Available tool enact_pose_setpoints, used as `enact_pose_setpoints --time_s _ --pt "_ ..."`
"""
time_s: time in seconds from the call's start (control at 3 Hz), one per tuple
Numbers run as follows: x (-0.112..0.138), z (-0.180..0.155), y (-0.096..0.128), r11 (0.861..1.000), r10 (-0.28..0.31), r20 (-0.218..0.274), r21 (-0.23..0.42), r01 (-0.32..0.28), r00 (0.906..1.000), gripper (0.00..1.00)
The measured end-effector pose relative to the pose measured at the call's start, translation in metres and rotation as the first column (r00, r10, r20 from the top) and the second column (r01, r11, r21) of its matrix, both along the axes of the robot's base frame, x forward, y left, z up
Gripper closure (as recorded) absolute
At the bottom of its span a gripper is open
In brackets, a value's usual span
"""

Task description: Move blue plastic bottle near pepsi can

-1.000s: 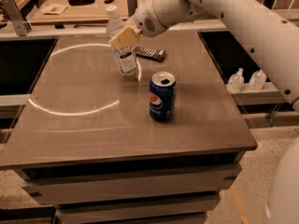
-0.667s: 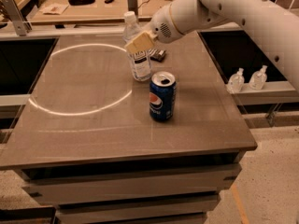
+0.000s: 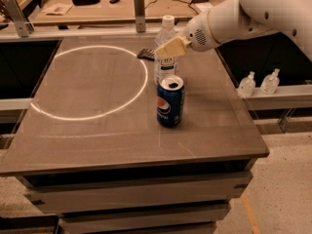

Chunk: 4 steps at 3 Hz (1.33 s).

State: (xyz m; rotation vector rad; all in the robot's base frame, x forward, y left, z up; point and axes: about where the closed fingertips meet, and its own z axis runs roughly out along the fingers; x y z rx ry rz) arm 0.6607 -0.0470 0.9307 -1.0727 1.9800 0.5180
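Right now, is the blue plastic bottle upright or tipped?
Upright: the blue plastic bottle stands vertical with its white cap on top, just behind the pepsi can; the gripper grips its upper half.

The only readable mark is the round red, white and blue Pepsi globe on the blue side of the pepsi can, facing the camera low on the can's left. No wording around it can be made out. At the can's 12 o'clock, the blue plastic bottle carries a white label with dark print, too small to read. The gripper, reaching in from 2 o'clock, clasps the bottle just above that label and bears no legible marking.
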Motion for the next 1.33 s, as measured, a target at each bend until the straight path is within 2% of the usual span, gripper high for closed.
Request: enact_pose_setpoints --time_s 0.67,1.0,1.33 --pt "-0.001 0.001 -0.006 1.000 -0.010 -0.007 0.002 0.010 0.9999 1.00" --pt "-0.025 0.010 -0.021 1.000 0.009 -0.050 0.008 -0.009 0.9987 1.00" --pt "-0.052 0.030 -0.032 0.999 0.037 -0.061 0.003 -0.037 0.9975 1.00"
